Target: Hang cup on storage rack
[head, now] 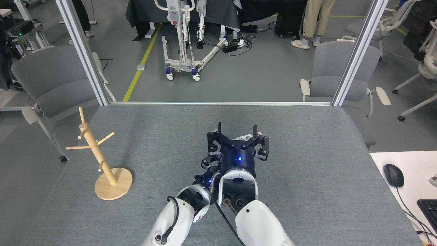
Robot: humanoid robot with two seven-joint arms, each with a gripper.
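The wooden storage rack [98, 154] stands on its round base at the table's left side, its pegs bare. The white cup [243, 137] is at mid-table, mostly hidden; only a sliver shows between the dark fingers of my right gripper [237, 134], which is open and seen from behind. My left gripper [207, 163] sits low beside and partly under the right wrist, dark and largely covered, so its state is unclear. Both grippers are well to the right of the rack.
The grey table [307, 191] ends at a metal-framed far edge [218, 103]. A white desk at the right holds a mouse [393, 175] and keyboard [428, 209]. Grey chairs [51, 85] [341, 73] stand beyond the table, and a person's legs [312, 24] are far back.
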